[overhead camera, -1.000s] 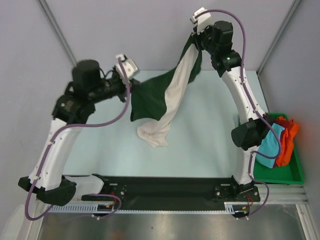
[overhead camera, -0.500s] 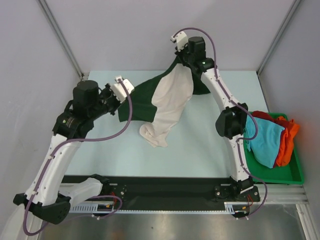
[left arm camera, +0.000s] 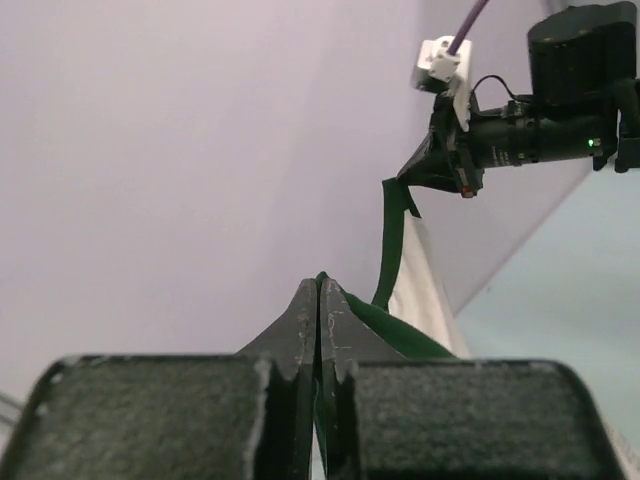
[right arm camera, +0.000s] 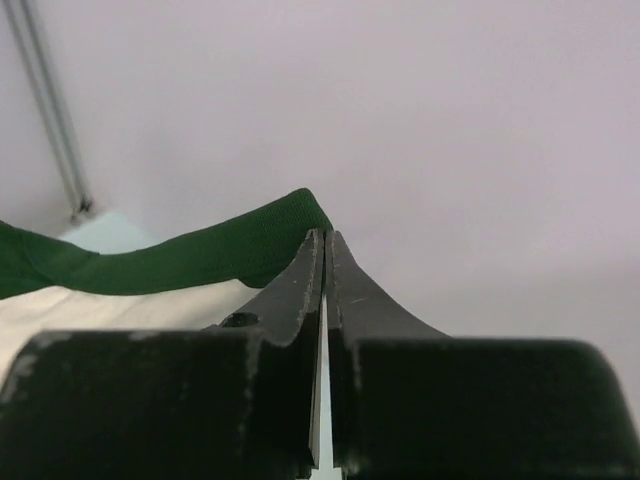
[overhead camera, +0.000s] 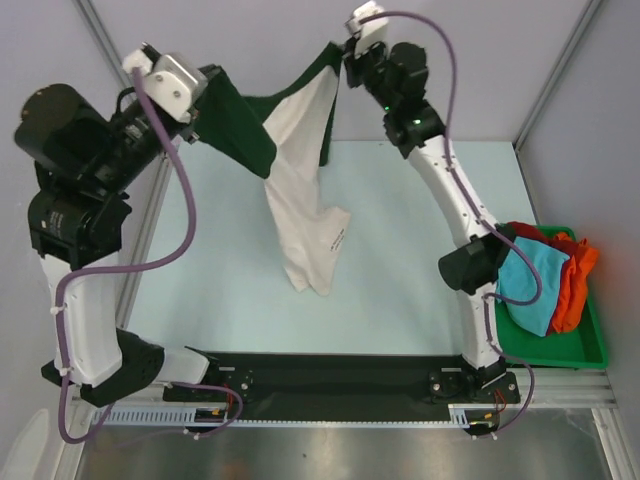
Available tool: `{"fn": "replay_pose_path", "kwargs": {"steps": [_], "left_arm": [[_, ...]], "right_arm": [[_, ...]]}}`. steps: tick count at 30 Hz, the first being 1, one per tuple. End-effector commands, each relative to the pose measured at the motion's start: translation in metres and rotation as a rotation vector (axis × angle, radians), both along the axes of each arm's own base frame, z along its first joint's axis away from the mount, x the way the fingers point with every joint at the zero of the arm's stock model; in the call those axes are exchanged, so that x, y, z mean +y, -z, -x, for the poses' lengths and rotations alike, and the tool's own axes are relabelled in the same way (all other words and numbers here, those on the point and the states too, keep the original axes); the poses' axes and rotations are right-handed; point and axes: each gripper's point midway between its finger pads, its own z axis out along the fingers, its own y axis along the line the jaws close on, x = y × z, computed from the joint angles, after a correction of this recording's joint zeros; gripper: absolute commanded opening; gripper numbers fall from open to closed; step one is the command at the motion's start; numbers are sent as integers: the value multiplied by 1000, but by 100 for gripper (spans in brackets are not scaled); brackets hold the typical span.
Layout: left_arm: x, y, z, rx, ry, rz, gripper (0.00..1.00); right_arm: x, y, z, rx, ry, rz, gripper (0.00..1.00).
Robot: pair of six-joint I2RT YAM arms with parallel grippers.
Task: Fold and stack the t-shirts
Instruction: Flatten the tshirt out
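Pale blue table [overhead camera: 200,270] between grey walls, green bin [overhead camera: 560,357] at its right edge heaped with teal and orange cloth. Held high over the far side: dark green part of a t-shirt [overhead camera: 240,130], hanging slack between both arms, long axis running left to right. Hanging with it, the same t-shirt's cream-white part, long axis pointing down toward the near edge, dark lettering close to its lower end. Left gripper [overhead camera: 205,90] pinched tight on the green cloth's left corner; right gripper [overhead camera: 345,62] clamped likewise on the right corner.
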Motion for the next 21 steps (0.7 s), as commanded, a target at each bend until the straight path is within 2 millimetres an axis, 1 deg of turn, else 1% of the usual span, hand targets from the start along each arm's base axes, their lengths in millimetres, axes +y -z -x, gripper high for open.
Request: {"fn": "replay_pose_path", "kwargs": {"steps": [1, 2, 3, 4, 5, 6, 7, 8, 9, 10, 11, 12, 13, 14, 15, 16, 17, 18, 19, 20, 21], "left_arm": [[-23, -45, 27, -85, 161, 101, 0], [-29, -46, 28, -89, 186, 105, 0], [-39, -43, 27, -77, 214, 104, 0], [-53, -39, 31, -60, 265, 102, 0], [-63, -32, 33, -32, 299, 102, 0], [-75, -21, 31, 6, 326, 92, 1], [-93, -13, 40, 47, 391, 96, 1], [-103, -4, 42, 86, 424, 98, 1], [-112, 5, 46, 128, 459, 104, 1], [-133, 27, 53, 219, 535, 101, 0], [-153, 53, 58, 299, 588, 75, 1], [-163, 66, 64, 346, 623, 65, 0], [-169, 73, 75, 385, 671, 73, 1], [-177, 85, 79, 418, 700, 61, 7], [-189, 105, 85, 473, 725, 48, 23], [-191, 111, 89, 491, 743, 49, 31], [-194, 116, 90, 508, 749, 50, 40], [-198, 127, 86, 541, 741, 57, 53], [-198, 130, 84, 544, 728, 59, 57], [-197, 134, 76, 542, 691, 55, 60], [-197, 145, 67, 521, 657, 24, 63]], "right_arm": [[-81, -151, 61, -282, 65, -221, 0], [-91, -153, 61, -283, 79, -219, 0], [-114, -159, 64, -283, 112, -204, 0], [-121, -147, 57, -255, 131, -185, 0], [-131, -145, 56, -243, 151, -175, 0], [-155, -148, 57, -244, 187, -167, 0], [-164, -140, 55, -220, 198, -156, 0], [-170, -116, 45, -154, 202, -124, 0], [-176, -102, 40, -116, 208, -108, 0], [-192, -102, 49, -111, 226, -97, 0], [-190, -56, 37, -20, 215, -36, 0], [-193, -44, 41, -2, 220, -10, 0], [-199, -47, 57, -12, 227, 0, 0], [-198, 0, 53, 76, 222, 32, 0], [-199, 12, 57, 92, 222, 50, 0], [-200, 20, 69, 110, 218, 59, 0], [-197, 56, 70, 181, 203, 83, 0], [-198, 72, 73, 214, 201, 92, 0], [-199, 82, 79, 238, 200, 98, 0], [-198, 94, 80, 262, 192, 108, 0], [-197, 115, 81, 305, 187, 121, 0]]}}
